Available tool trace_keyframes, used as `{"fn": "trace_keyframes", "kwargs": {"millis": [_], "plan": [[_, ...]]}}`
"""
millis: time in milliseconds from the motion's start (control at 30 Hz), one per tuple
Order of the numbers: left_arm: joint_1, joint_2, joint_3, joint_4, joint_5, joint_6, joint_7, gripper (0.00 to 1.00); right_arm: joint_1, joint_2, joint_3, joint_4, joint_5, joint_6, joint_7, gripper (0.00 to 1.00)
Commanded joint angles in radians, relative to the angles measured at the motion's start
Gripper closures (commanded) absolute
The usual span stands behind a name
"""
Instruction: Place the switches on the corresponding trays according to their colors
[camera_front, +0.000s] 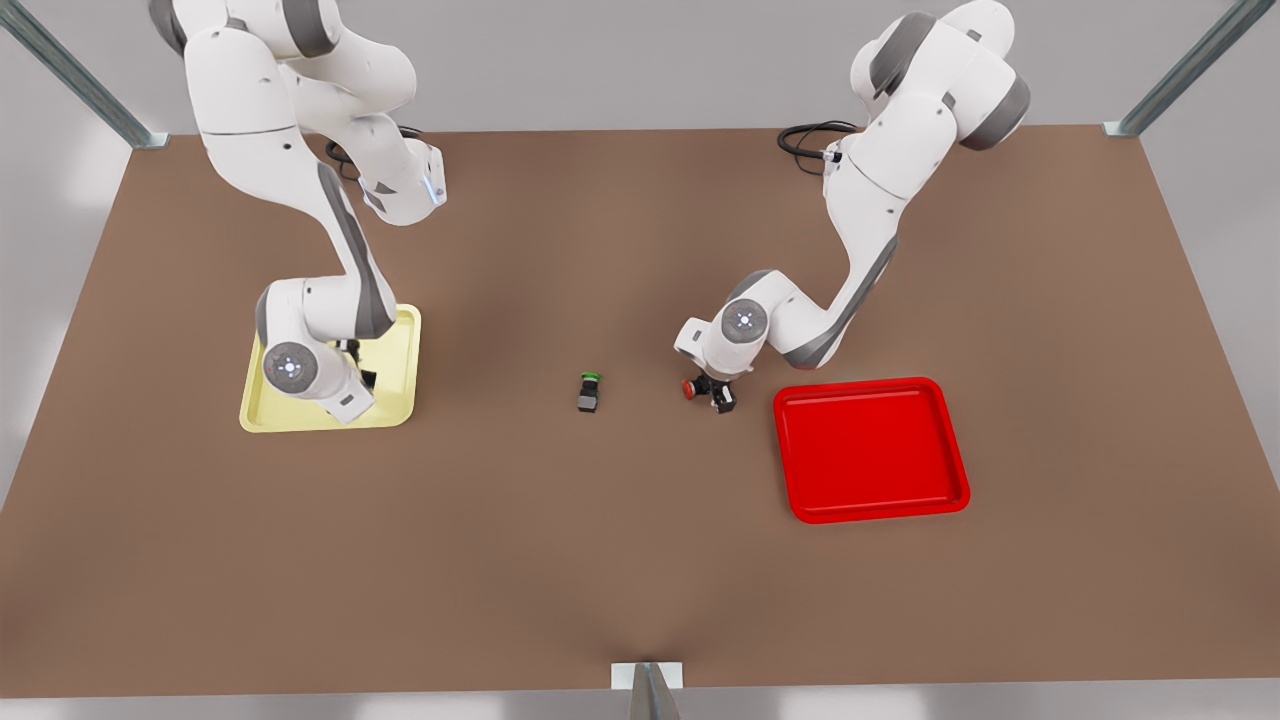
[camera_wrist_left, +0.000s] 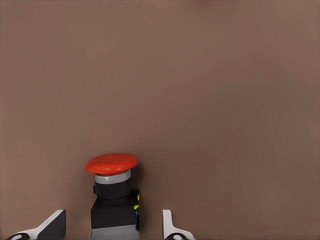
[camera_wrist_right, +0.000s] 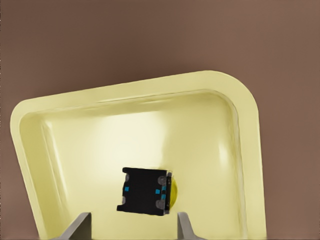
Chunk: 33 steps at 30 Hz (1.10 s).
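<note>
The red-capped switch (camera_wrist_left: 112, 192) lies on the brown table, and its cap (camera_front: 689, 388) also shows in the front view. My left gripper (camera_wrist_left: 114, 227) is open and low over it, with one finger (camera_wrist_left: 55, 225) on each side and a gap to the body. It sits at the front view's right (camera_front: 715, 392), just left of the red tray (camera_front: 870, 500). The yellow-capped switch (camera_wrist_right: 147, 191) is cap-down over the pale yellow tray (camera_wrist_right: 30, 130). My right gripper (camera_wrist_right: 132, 226) is open above it, over the yellow tray (camera_front: 400, 415) at the front view's left.
A green-capped switch (camera_front: 589, 391) lies on the table (camera_front: 640, 560) between the two arms. The red tray holds nothing. Metal frame posts (camera_front: 648, 690) stand at the table's edges.
</note>
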Motion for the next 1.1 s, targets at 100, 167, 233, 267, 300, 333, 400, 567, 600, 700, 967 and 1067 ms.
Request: {"fn": "trace_keyframes", "kwargs": {"millis": [100, 167, 233, 267, 300, 333, 400, 567, 600, 700, 967, 1067], "plan": [[0.0, -0.006, 0.0, -0.002, 0.001, -0.002, 0.0, 0.38, -0.002, -0.011, 0.0, 0.008, 0.0, -0.027, 0.0, 0.0], [0.0, -0.008, 0.0, -0.002, 0.001, -0.002, -0.002, 0.41, -0.006, -0.034, 0.0, 0.069, 0.0, -0.082, 0.003, 0.0], [0.0, -0.008, 0.0, -0.003, 0.003, -0.002, -0.002, 0.46, -0.009, 0.035, 0.009, 0.351, 0.001, -0.27, 0.017, 0.0], [0.0, -0.008, 0.0, -0.003, 0.001, -0.002, -0.002, 0.48, -0.011, 0.076, 0.009, 0.512, 0.001, -0.319, 0.023, 0.0], [0.002, -0.006, 0.0, -0.003, 0.001, -0.002, -0.003, 0.48, -0.008, 0.107, 0.005, 0.647, 0.003, -0.32, 0.102, 0.0], [0.002, -0.006, 0.0, -0.003, 0.003, -0.002, -0.005, 0.48, -0.005, 0.112, 0.002, 0.727, 0.003, -0.347, 0.259, 0.0], [0.002, -0.006, 0.0, -0.003, 0.003, -0.002, -0.006, 0.5, -0.006, 0.027, 0.005, 0.787, 0.009, -0.504, 0.669, 0.0], [0.002, -0.005, 0.0, -0.003, 0.003, 0.0, -0.006, 0.51, -0.055, -0.298, 0.127, 0.64, -0.052, -0.516, 1.062, 0.0], [0.002, -0.006, -0.002, -0.003, 0.003, 0.0, -0.006, 0.52, -0.045, -0.29, 0.126, 0.64, -0.052, -0.519, 1.066, 0.0], [0.002, -0.009, -0.002, -0.005, 0.003, -0.002, -0.006, 0.53, -0.055, -0.215, 0.123, 0.684, -0.052, -0.551, 1.085, 0.0], [0.038, -0.083, -0.005, -0.038, 0.0, -0.018, -0.008, 0.53, -0.068, -0.184, 0.118, 0.684, -0.049, -0.551, 1.072, 0.0], [0.063, -0.146, -0.006, -0.063, -0.005, -0.038, -0.005, 0.52, -0.068, -0.183, 0.118, 0.684, -0.051, -0.55, 1.072, 0.0]]}}
